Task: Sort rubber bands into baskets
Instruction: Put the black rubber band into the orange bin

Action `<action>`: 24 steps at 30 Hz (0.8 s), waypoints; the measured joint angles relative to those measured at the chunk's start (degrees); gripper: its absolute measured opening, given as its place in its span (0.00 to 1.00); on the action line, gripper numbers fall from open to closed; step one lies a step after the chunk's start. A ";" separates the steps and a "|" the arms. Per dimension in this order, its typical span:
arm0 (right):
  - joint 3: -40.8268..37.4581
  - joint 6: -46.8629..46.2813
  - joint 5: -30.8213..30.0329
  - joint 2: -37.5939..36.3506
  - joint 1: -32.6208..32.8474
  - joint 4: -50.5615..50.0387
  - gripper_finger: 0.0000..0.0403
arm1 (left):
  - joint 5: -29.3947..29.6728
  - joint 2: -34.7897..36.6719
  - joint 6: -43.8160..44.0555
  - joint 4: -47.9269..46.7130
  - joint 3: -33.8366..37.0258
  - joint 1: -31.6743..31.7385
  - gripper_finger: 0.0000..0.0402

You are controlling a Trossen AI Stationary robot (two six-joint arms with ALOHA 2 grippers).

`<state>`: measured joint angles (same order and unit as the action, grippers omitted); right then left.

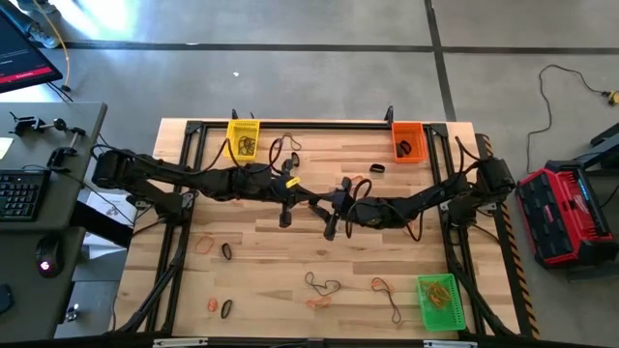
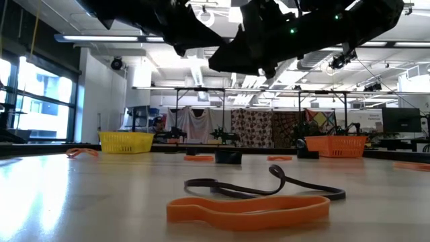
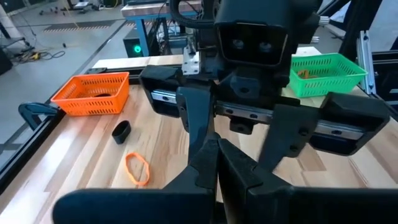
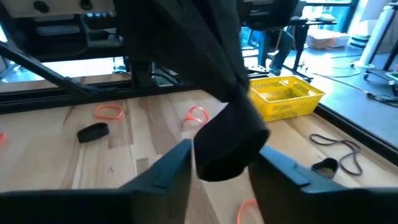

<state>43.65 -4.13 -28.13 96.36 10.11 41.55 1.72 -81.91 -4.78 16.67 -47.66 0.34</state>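
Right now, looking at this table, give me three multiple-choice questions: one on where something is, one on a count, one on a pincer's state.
1. Where does the green basket stand?
A) beside the yellow one
B) at the edge opposite the other two baskets
C) between the other two
2. How many baskets are on the table?
A) two
B) three
C) four
3. How is the left pincer?
A) shut
B) wide open
C) out of view
Answers:
1 B: the yellow basket and orange basket line one edge, and the green stands at the opposite one.
2 B: yellow, orange, green.
3 A: its fingers meet, between the right pincer's open fingers.
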 joint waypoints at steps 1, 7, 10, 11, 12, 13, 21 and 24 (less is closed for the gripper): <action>-0.02 0.09 -0.61 0.00 0.00 0.12 0.31 | 0.00 0.00 0.00 0.02 0.00 0.00 0.00; -0.02 0.25 -2.25 0.02 0.00 0.17 0.03 | 0.00 0.00 0.01 -0.02 0.00 0.00 0.00; -0.02 -0.05 -2.29 0.00 0.04 -0.06 0.04 | 1.13 0.00 0.00 -0.07 0.00 0.11 0.00; -0.02 -0.60 -2.29 0.00 0.04 -0.21 0.04 | 2.20 0.00 0.00 -0.13 0.00 0.11 0.00; -0.02 -1.21 -2.29 0.01 0.04 -0.51 0.04 | 3.34 0.00 -0.04 -0.37 0.00 0.11 0.00; -0.02 -1.75 -2.30 0.00 0.04 -0.99 0.03 | 4.41 0.05 -0.37 -0.68 0.00 0.11 0.01; -0.02 -3.84 -3.42 0.00 0.04 -3.18 0.01 | 5.25 0.26 -2.36 -1.28 0.04 -0.87 0.12; -0.02 -3.91 -3.79 0.00 0.04 -3.18 0.01 | 4.90 0.27 -2.36 -2.14 0.13 -0.90 0.17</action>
<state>43.64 -8.04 -31.91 96.36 10.15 38.37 6.61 -81.64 -7.14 14.52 -47.53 -0.56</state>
